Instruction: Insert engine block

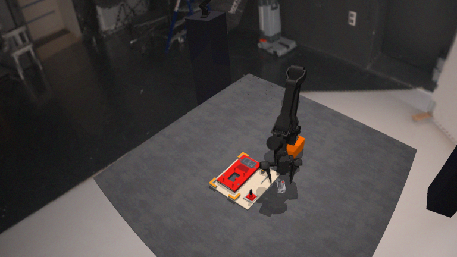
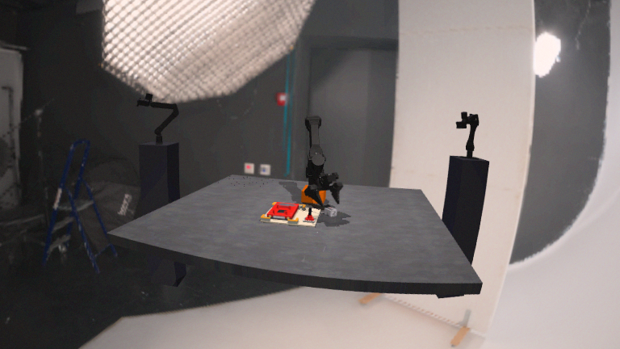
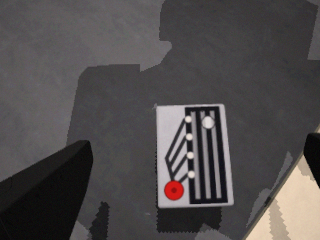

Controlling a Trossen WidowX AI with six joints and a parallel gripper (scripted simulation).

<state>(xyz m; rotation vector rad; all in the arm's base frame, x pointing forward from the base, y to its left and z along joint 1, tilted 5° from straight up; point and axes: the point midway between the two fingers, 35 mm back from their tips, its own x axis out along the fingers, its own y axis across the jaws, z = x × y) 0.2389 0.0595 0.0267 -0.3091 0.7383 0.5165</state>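
Between the wide-spread fingertips of the black gripper [image 1: 281, 182] [image 2: 329, 204] [image 3: 199, 149], nothing is clamped; the wrist view cuts off both fingers. Below them the engine block [image 1: 281, 186] [image 2: 330, 212] [image 3: 195, 155] sits on the gray table [image 1: 188, 213] [image 2: 292, 249] [image 3: 40, 45], beside the cream board [image 1: 244, 201] [image 2: 299, 222] [image 3: 300, 205], outside the opening in the red car body [image 1: 247, 172] [image 2: 276, 210]. Farther out, the arm partly hides an orange block [image 1: 296, 147].
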